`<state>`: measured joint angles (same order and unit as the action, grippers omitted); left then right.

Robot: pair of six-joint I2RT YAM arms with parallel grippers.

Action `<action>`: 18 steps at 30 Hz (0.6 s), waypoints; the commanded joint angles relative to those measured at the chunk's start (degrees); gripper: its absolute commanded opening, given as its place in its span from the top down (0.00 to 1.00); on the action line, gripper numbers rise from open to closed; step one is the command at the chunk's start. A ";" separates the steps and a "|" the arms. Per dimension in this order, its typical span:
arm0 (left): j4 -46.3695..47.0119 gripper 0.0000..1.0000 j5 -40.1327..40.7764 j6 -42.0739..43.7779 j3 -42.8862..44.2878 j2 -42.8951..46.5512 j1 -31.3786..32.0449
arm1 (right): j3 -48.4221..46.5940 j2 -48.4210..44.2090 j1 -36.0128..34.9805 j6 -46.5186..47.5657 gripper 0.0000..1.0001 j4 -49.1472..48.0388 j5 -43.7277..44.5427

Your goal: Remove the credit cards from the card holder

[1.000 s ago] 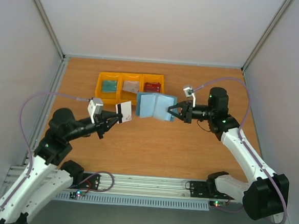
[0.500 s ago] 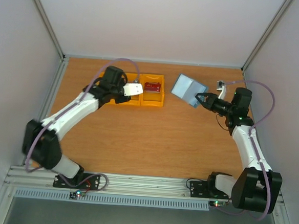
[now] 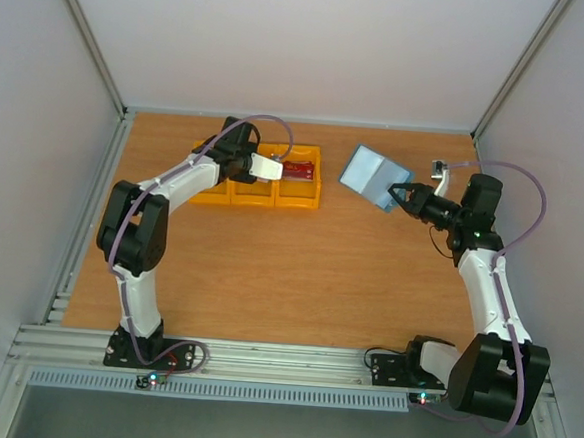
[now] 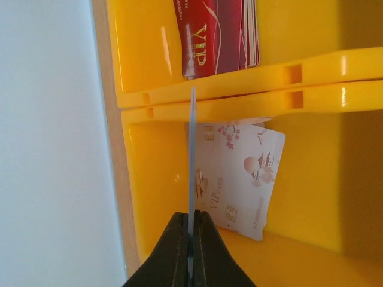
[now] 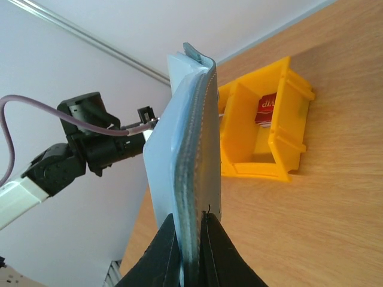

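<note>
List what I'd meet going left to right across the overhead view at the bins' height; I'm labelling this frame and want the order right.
Whitish card pinched in the left gripper → red card → card holder → right gripper, shut on the holder's corner.

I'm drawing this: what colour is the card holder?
Light blue; the card holder shows best in the top external view.
</note>
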<state>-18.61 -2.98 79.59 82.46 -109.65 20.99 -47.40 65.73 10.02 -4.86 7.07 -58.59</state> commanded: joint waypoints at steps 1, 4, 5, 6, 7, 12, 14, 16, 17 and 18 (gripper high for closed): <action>1.87 1.00 -0.38 1.47 1.49 -0.81 -1.04 | -1.84 0.15 0.26 0.83 0.99 -0.13 -2.29; 2.23 1.00 0.90 2.68 0.12 -0.85 -1.39 | -1.74 1.15 0.24 0.46 0.99 -1.08 -2.97; 2.71 1.00 1.27 3.44 -0.52 -0.96 -1.35 | -1.66 1.41 0.26 0.24 0.99 -1.47 -3.28; 3.03 1.00 1.79 3.99 -1.07 -1.28 -1.30 | -1.60 1.55 0.26 0.14 0.99 -1.71 -3.52; 2.89 1.00 2.45 4.18 -1.06 -1.66 -1.31 | -1.52 1.58 0.26 0.16 0.99 -1.87 -3.70; -2.59 1.00 4.13 -1.47 3.66 -3.68 -1.82 | -1.19 1.13 0.26 0.55 0.99 -1.92 -4.22; -1.33 1.00 4.81 -1.92 3.82 -4.30 -1.83 | -1.21 1.13 0.26 0.58 0.99 -2.25 -4.52; -0.23 1.00 5.23 -1.43 4.53 -5.55 -1.60 | -1.21 1.23 0.25 0.39 0.99 -2.64 -4.75; -0.34 1.00 5.45 -0.94 5.08 -6.21 -1.43 | -1.21 1.24 0.26 0.36 0.99 -2.74 -4.89; -0.44 1.00 5.41 -0.54 5.42 -6.75 -1.32 | -1.21 1.17 0.26 0.38 0.99 -2.72 -4.97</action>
<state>-19.92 1.19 79.20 85.32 -114.08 19.51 -47.40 67.11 10.02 -4.86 6.46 -61.56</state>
